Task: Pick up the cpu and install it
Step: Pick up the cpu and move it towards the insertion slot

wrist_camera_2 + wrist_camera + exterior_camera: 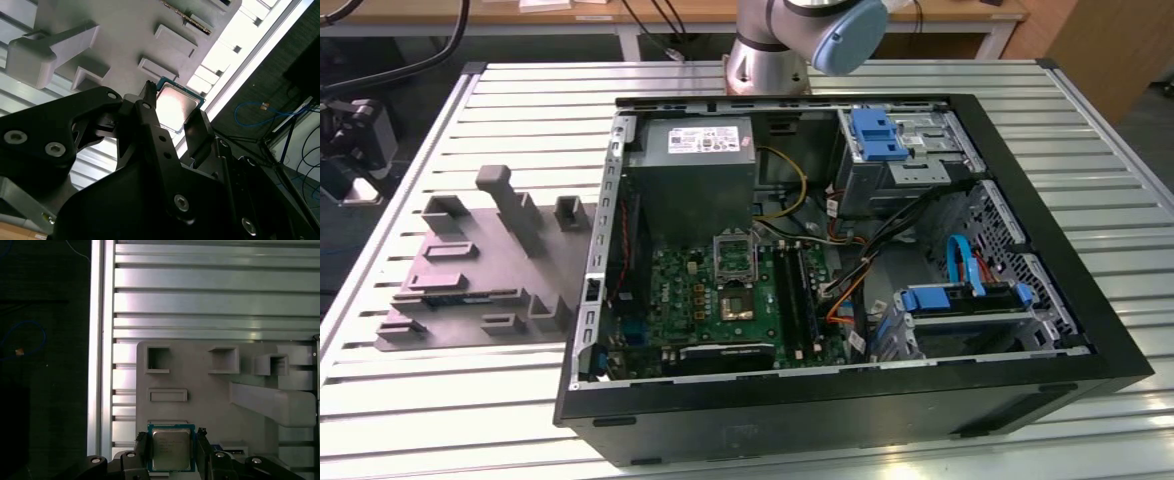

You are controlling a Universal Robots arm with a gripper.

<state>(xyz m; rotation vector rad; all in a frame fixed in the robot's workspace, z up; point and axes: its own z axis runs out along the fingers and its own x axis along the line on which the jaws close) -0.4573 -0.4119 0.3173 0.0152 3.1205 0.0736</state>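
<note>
The cpu (171,450) is a small square chip with a pale silvery top and a green rim, and it shows in both wrist views. My gripper (172,452) has one black finger (141,449) on each side of it, pressed against its edges, so the gripper is shut on the cpu (175,106). Behind the chip lies the grey moulded tray (210,400) with its pockets and raised blocks. In the exterior view the silver-framed socket (735,256) sits on the green board inside the open computer case (854,400).
The grey tray (480,270) lies on the slatted metal table (454,400), at the exterior view's left of the case. A tall grey post (507,200) rises from the tray. Cables, drive cages and a grey power supply box (700,170) crowd the case. The arm's base (767,60) stands behind it.
</note>
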